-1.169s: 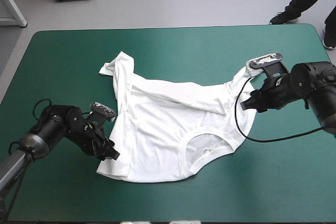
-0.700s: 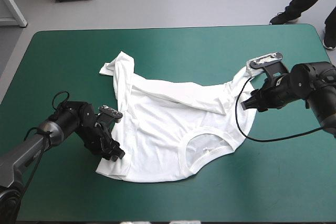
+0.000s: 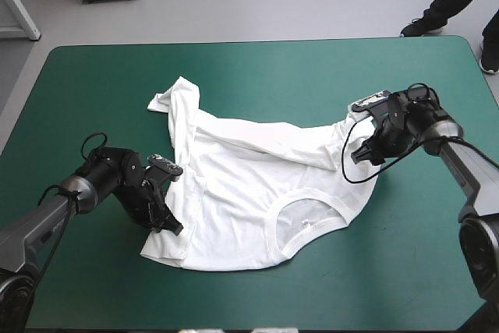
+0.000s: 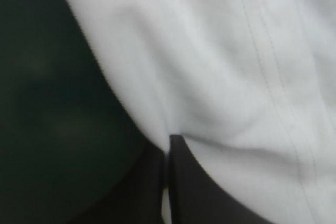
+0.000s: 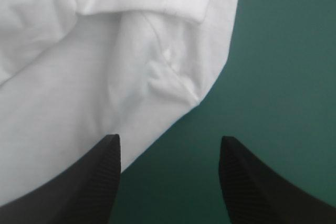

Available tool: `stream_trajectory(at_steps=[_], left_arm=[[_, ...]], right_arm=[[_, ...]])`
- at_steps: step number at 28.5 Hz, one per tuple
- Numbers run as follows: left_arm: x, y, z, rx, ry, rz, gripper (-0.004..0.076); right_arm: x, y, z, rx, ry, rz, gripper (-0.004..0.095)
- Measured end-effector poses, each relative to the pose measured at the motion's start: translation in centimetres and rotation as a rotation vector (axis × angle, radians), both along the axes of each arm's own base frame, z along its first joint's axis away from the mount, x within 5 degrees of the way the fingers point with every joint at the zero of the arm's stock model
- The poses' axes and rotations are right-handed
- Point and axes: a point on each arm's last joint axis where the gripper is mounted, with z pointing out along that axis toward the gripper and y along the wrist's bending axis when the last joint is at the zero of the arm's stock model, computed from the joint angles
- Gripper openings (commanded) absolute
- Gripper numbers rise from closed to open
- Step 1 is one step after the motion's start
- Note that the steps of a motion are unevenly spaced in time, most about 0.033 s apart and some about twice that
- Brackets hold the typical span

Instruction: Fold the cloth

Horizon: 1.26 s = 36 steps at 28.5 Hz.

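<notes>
Status: early stage. The T-shirt (image 3: 249, 193) lies around the middle of the surface (image 3: 327, 76), roughly spread but not flat. Its neck opening (image 3: 306, 220) is toward the near edge, a band of cloth (image 3: 273, 146) is doubled over across the far part, and a twisted strip (image 3: 178, 103) runs toward the far left. No clean fold is in place, so count nothing done beyond the rough spreading.

The left gripper (image 3: 170, 228) sits at the shirt's near-left corner. In the left wrist view its fingers (image 4: 184, 182) meet almost in a point, with white cloth pinched in the seam between them. They are closed on the T-shirt's edge, with the teal-green cover (image 4: 52, 129) to one side.

The right gripper (image 3: 357, 154) is at the shirt's right edge, low over the surface. In the right wrist view its fingers (image 5: 94, 182) stand well apart and hold nothing. The shirt's rounded edge lies ahead of one finger, bare cover ahead of the other.

Judgement: you have one corner secured and the other not. Left to do: take hold on the right side, draw the shirt flat, clear the doubled band and the twisted strip, then make every fold. Most of the task is ahead.
</notes>
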Motion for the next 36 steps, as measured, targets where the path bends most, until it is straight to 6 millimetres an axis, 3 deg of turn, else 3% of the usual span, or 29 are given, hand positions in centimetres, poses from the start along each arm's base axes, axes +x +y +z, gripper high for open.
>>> stream_trajectory(at_steps=[8, 14, 22, 26, 32, 36], left_arm=[[0.0, 0.0, 0.0, 0.0, 0.002, -0.001, -0.0009], [-0.1, 0.0, 0.2, -0.002, -0.008, -0.004, -0.0009], [-0.2, -0.4, 0.3, -0.026, -0.006, -0.002, -0.0009], [-0.2, -0.4, 0.3, -0.027, -0.008, 0.0, -0.0009], [-0.2, -0.4, 0.3, -0.028, -0.013, 0.0, -0.0009], [0.0, -0.4, 0.5, -0.021, -0.02, -0.009, -0.0009]], right_arm=[[3.6, -0.1, -2.5, 0.012, 0.024, -0.037, 0.0546], [4.4, -2.4, -3.8, 0.062, 0.057, -0.131, 0.0544], [4.8, -2.3, -4.3, 0.118, 0.09, -0.12, 0.0504], [4.9, -1.8, -4.8, 0.124, 0.117, -0.106, 0.039], [4.9, -0.7, -5.1, 0.123, 0.143, -0.074, -0.0017], [4.7, -0.3, -5.1, 0.14, 0.16, -0.07, -0.0017]])
